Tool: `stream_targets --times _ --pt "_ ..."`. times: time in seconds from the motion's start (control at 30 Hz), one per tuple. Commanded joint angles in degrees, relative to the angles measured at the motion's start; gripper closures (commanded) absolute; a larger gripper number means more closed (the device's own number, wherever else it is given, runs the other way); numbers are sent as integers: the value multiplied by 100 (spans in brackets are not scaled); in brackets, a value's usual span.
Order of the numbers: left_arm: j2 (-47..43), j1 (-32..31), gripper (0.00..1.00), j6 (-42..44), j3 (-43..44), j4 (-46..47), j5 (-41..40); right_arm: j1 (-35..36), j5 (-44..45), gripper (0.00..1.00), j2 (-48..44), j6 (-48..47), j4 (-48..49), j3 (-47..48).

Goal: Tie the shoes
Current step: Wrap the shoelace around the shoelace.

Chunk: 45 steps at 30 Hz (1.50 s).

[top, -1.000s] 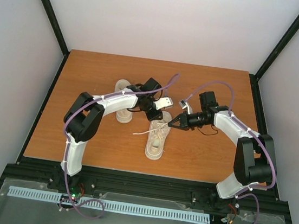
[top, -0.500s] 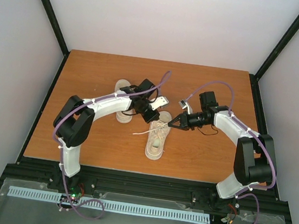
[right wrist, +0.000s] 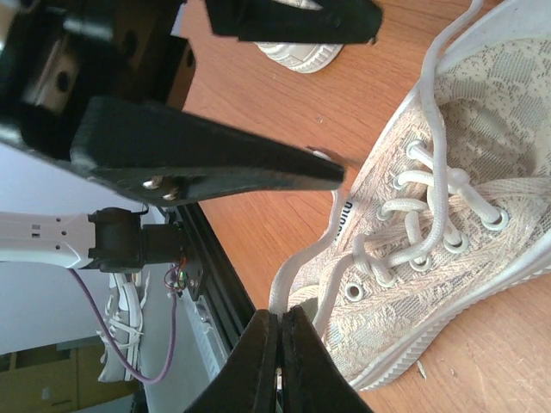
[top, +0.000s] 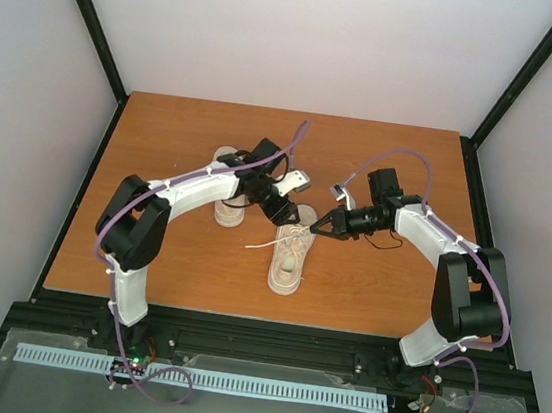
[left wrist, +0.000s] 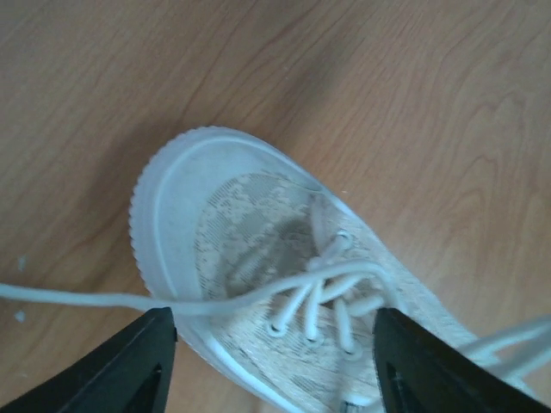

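Note:
One cream shoe [top: 287, 260] lies mid-table with its white laces loose; one lace end [top: 257, 247] trails to the left. The second shoe [top: 226, 200] lies behind it, partly hidden by my left arm. My left gripper [top: 290, 216] is open and hovers over the near shoe's toe [left wrist: 215, 215], its fingers [left wrist: 129, 366] on either side of the eyelets, with a lace [left wrist: 95, 299] stretched across between them. My right gripper [top: 316, 229] is shut on a lace loop [right wrist: 297, 271] beside the near shoe [right wrist: 448, 241].
The wooden table [top: 199, 286] is walled by black frame rails [top: 80, 203] on both sides. The left gripper's black finger [right wrist: 198, 159] stands close above the right gripper. The second shoe's toe [right wrist: 297, 53] shows at the top of the right wrist view.
My left gripper has risen a little over the near shoe's toe, and its elbow has moved left. The right gripper has stayed put, holding the lace.

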Motion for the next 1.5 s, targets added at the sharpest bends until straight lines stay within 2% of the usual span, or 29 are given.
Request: stream_targets --times 0.0,0.23,0.43,0.63,0.73,0.83,1.0,1.3,1.37,1.47 --pt "353 42 31 589 440 -56 -107 33 -77 97 -129 0 91 6" --pt "900 38 29 873 793 -193 -75 29 -48 97 -137 26 93 9" --pt "1233 37 37 791 1019 -224 -158 33 -48 97 -94 18 60 37" --pt "946 38 43 737 416 161 -588 28 -36 97 -67 22 57 46" --pt "749 37 36 712 106 361 -623 31 -44 97 -11 1 48 87" --pt "740 37 36 677 -1 403 -648 21 -60 97 51 -24 31 138" --pt "701 40 51 560 13 452 -698 23 -74 97 106 -57 -14 216" --pt "342 38 49 203 61 244 -536 20 -64 97 120 -57 1 236" --pt "309 37 51 157 23 195 -564 23 -67 97 120 -53 9 236" --pt "255 46 59 149 -87 183 -620 25 -83 97 120 -48 18 240"
